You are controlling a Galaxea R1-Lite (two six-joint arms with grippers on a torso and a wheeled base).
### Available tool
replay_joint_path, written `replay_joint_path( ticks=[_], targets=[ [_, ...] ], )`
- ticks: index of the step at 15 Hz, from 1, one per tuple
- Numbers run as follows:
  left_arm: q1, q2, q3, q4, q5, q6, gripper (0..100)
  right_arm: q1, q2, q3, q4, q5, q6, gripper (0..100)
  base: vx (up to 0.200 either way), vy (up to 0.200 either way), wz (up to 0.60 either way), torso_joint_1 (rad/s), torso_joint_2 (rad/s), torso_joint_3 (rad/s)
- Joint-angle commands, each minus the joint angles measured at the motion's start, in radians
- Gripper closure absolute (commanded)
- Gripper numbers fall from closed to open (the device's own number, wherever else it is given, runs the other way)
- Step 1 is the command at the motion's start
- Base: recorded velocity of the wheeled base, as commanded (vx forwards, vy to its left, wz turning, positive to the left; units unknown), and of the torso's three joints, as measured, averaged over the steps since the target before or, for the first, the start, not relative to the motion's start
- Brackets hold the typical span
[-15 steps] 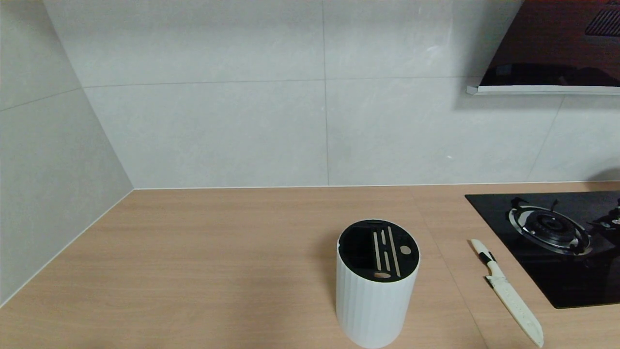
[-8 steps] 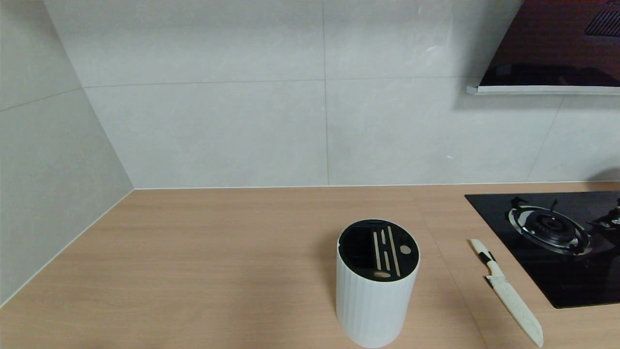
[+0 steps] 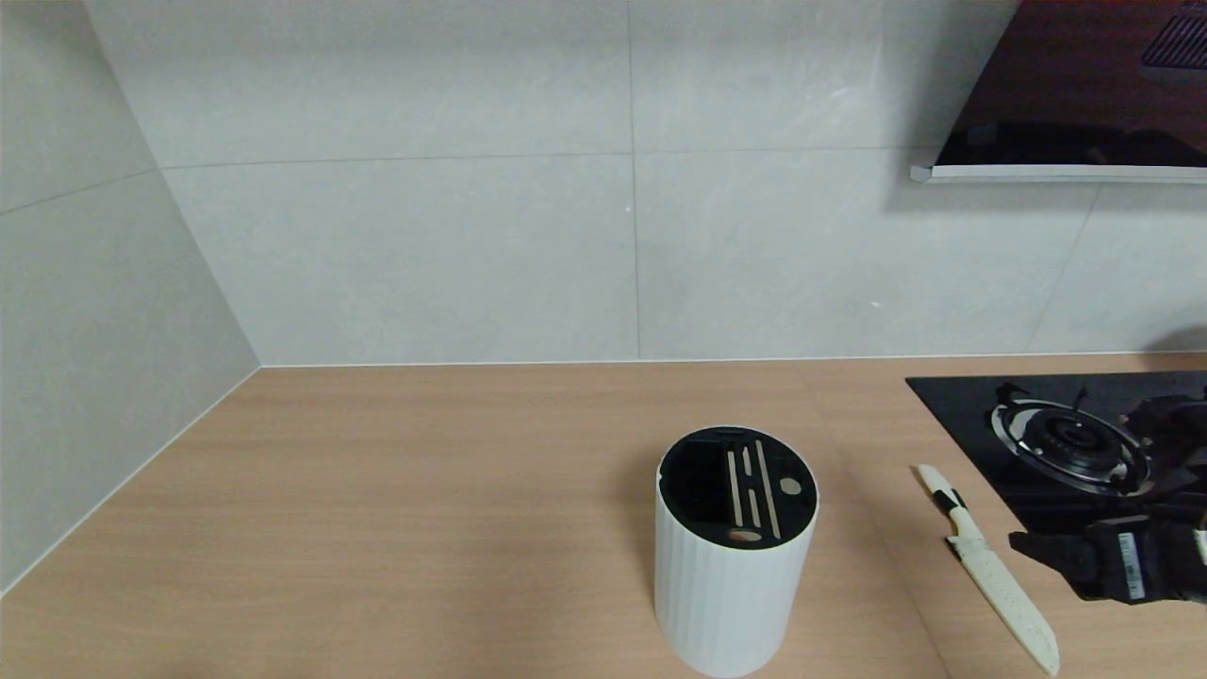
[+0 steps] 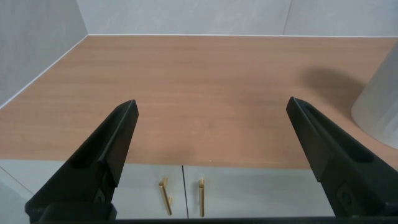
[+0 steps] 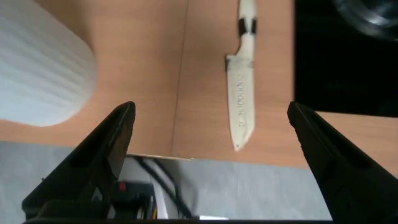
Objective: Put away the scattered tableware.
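A cream-white knife [image 3: 985, 566] with a black band on its handle lies flat on the wooden counter [image 3: 424, 490], between the hob and a white ribbed knife holder [image 3: 731, 585] with a black slotted top. My right gripper [image 3: 1037, 552] hovers just right of the blade, well above the counter near its front edge. From its wrist view the right gripper [image 5: 210, 109] is open, with the knife [image 5: 242, 99] below the gap and the holder [image 5: 43, 74] off to one side. My left gripper [image 4: 211, 102] is open and holds nothing, in front of the counter edge, the holder [image 4: 379, 106] at the side.
A black gas hob [image 3: 962, 415] with a burner [image 3: 1070, 443] is set into the counter at the right, under a dark range hood [image 3: 1075, 94]. Tiled walls close the back and left. Cabinet doors with gold handles [image 4: 183, 196] sit below the counter front.
My right gripper has come into the head view from the right edge, beside the knife. The knife and the holder have not moved.
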Motion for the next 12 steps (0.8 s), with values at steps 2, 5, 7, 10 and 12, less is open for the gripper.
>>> replay_joint_path(
  ticks=[2,5,7,10,12],
  targets=[
    [-0.001,0.000,0.000,0.000,0.000,0.000,0,0.003,0.335,-0.006,-0.121,-0.043,0.000,0,0.000,0.000,0.00,0.000,0.00,0.000],
    [-0.001,0.000,0.000,0.000,0.000,0.000,0,-0.019,0.456,-0.006,-0.197,-0.086,-0.001,0,0.000,0.000,0.00,0.000,0.00,0.000],
    [-0.001,0.000,0.000,0.000,0.000,0.000,0,-0.034,0.539,-0.006,-0.284,-0.088,-0.003,0,0.000,0.000,0.00,0.000,0.00,0.000],
    [-0.001,0.000,0.000,0.000,0.000,0.000,0,-0.056,0.646,-0.012,-0.405,-0.106,-0.016,0,0.000,0.000,0.00,0.000,0.00,0.000],
    [-0.001,0.000,0.000,0.000,0.000,0.000,0,-0.076,0.707,-0.015,-0.506,-0.108,-0.026,0,0.000,0.000,0.00,0.000,0.00,0.000]
  ],
)
